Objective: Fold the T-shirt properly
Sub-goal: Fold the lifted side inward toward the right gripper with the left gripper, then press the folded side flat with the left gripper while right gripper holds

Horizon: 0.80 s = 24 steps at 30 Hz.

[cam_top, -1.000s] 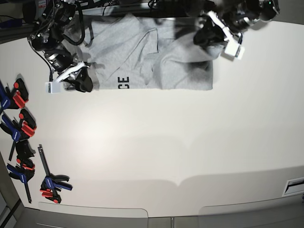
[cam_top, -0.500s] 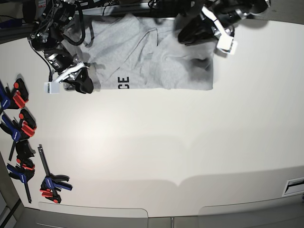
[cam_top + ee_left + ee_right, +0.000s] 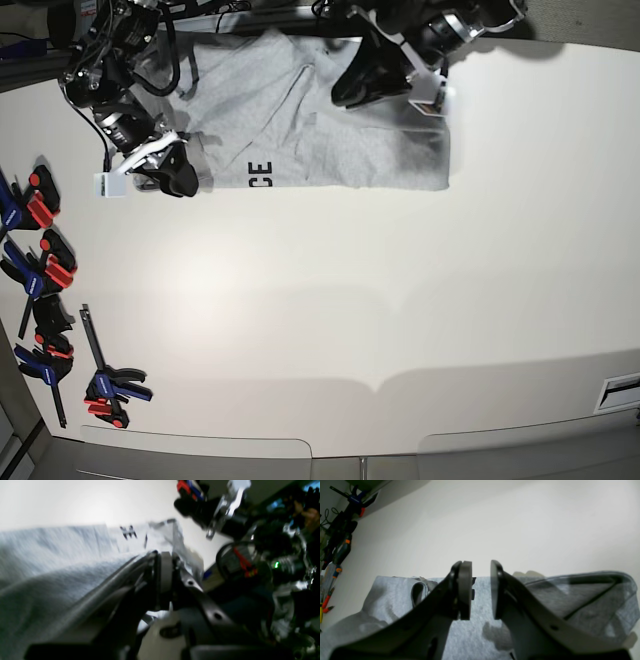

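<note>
At 12 o'clock on the white table lies the T-shirt, partly folded, black letters "CE" along its near edge. Left gripper hangs over the shirt's right half, jaws clenched together. Right gripper, jaws parted, sits at the shirt's 9 o'clock edge; whether it grasps cloth, I cannot tell.

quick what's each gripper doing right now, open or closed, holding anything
Left gripper: closed, over the T-shirt; whether it pinches fabric cannot be told.
Right gripper: open, holding nothing.
</note>
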Available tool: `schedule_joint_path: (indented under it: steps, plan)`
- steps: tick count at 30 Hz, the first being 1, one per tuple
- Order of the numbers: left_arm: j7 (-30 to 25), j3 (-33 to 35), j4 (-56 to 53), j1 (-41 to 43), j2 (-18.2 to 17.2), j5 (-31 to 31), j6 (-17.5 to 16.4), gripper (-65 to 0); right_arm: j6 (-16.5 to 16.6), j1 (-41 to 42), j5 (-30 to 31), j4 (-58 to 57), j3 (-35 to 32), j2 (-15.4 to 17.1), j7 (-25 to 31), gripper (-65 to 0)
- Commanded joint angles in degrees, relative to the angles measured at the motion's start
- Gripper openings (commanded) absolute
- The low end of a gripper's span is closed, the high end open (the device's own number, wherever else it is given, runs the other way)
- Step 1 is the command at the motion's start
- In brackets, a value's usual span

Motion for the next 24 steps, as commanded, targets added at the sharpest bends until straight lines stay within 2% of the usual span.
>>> schedule_joint_path:
  steps: [1,3,6,7,10,15,19,21,24]
  plan:
    - [-0.04,0.24,0.94,0.28,0.31,-1.36,-0.63,-65.0,-0.04,0.48,1.68,1.05,0.20,0.61,0.94,-53.2]
    - [0.96,0.24,0.92,1.05,0.31,-1.36,-0.63,-65.0,-0.04,0.48,1.68,1.05,0.20,0.61,0.92,-53.1]
    - [-0.96,0.26,0.90,2.89,0.33,-1.36,-0.61,-46.0,-0.04,0.48,1.70,1.05,0.20,0.61,0.92,-53.2]
    - [-2.51,0.26,0.90,3.21,0.31,-1.36,-0.31,-43.1,-0.04,0.48,1.70,1.05,0.20,0.61,0.92,-53.1]
    - [-6.64,0.26,0.90,3.34,0.81,-1.36,0.42,-42.6,-0.04,0.48,2.67,1.05,0.20,0.61,0.92,-53.2]
    - [-5.40,0.24,0.90,3.34,1.27,-1.38,0.37,-42.6,-0.04,0.50,2.97,1.05,0.20,0.61,0.92,-53.2]
    - [-5.42,0.26,0.90,3.19,1.09,-1.20,0.17,-48.7,-0.02,0.50,2.99,1.05,0.20,0.59,0.92,-53.2]
    - [-6.38,0.46,0.63,2.49,1.09,2.27,0.22,-50.9,-0.02,0.48,2.97,1.05,0.20,0.59,0.90,-53.1]
    - [-9.22,1.84,-1.92,0.83,1.11,8.37,1.11,-51.0,0.00,0.48,2.97,1.05,0.20,0.61,0.90,-53.1]
